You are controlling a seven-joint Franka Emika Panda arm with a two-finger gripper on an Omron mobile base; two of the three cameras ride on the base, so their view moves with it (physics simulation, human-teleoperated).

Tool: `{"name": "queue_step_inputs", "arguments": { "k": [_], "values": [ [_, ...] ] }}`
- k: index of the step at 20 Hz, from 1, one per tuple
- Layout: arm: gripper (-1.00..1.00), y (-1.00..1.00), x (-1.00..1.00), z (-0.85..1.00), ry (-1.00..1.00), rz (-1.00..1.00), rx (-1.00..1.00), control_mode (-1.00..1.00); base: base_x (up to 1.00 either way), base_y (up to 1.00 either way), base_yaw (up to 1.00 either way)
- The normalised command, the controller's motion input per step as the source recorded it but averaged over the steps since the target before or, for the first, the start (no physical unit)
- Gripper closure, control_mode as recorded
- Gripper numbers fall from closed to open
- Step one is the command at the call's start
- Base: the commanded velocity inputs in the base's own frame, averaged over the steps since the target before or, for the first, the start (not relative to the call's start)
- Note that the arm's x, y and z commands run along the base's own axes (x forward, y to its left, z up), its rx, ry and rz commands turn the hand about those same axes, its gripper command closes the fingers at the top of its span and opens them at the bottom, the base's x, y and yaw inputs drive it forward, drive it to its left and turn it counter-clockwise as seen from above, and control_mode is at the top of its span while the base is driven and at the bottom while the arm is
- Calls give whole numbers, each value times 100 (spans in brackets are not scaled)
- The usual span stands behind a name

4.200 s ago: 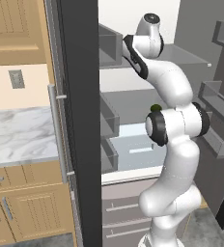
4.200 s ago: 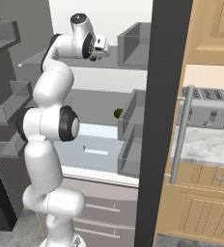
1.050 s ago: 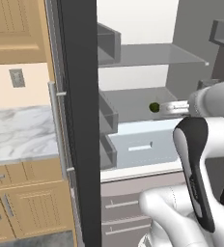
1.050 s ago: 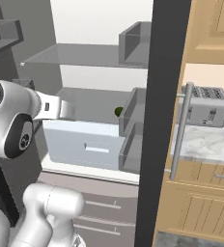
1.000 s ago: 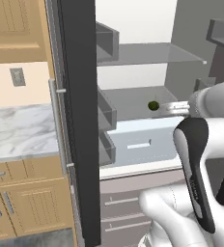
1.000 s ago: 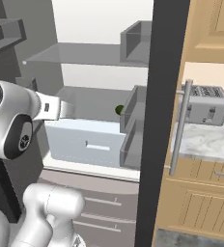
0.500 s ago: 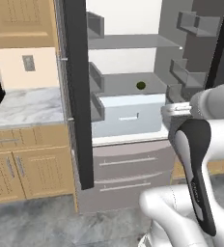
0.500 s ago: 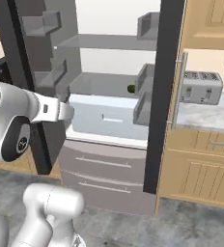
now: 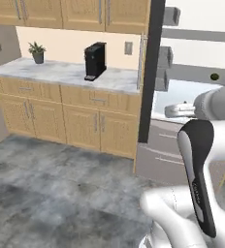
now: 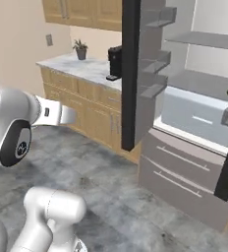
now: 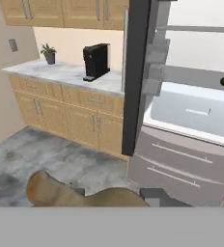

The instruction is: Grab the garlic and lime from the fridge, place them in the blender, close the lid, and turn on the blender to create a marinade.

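Backing from the fridge (image 9: 151,72), your base has swung left.
Garlic (image 11: 80,195) sits gripped; lime (image 9: 214,76) remains shelved — forgetting it spoils the marinade.

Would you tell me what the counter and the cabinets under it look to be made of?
The counter: polished marble or a stone lookalike, white with grey veining. The cabinets: light wood, probably oak or a veneer, with visible grain, framed panel doors and thin metal handles.
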Motion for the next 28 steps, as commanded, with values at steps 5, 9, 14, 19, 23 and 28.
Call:
{"name": "queue_step_inputs", "arguments": {
  "k": [5,9,14,19,23,28],
  "values": [
    [100,0,0,0,0,0,0,100,-43,0,99],
    [100,0,0,0,0,0,0,100,-11,0,100],
    [100,0,0,0,0,0,0,100,-8,0,100],
    [100,0,0,0,0,0,0,100,-8,0,100],
    [100,0,0,0,0,0,0,100,-7,0,100],
    [100,0,0,0,0,0,0,100,-6,0,100]
  ]
}}
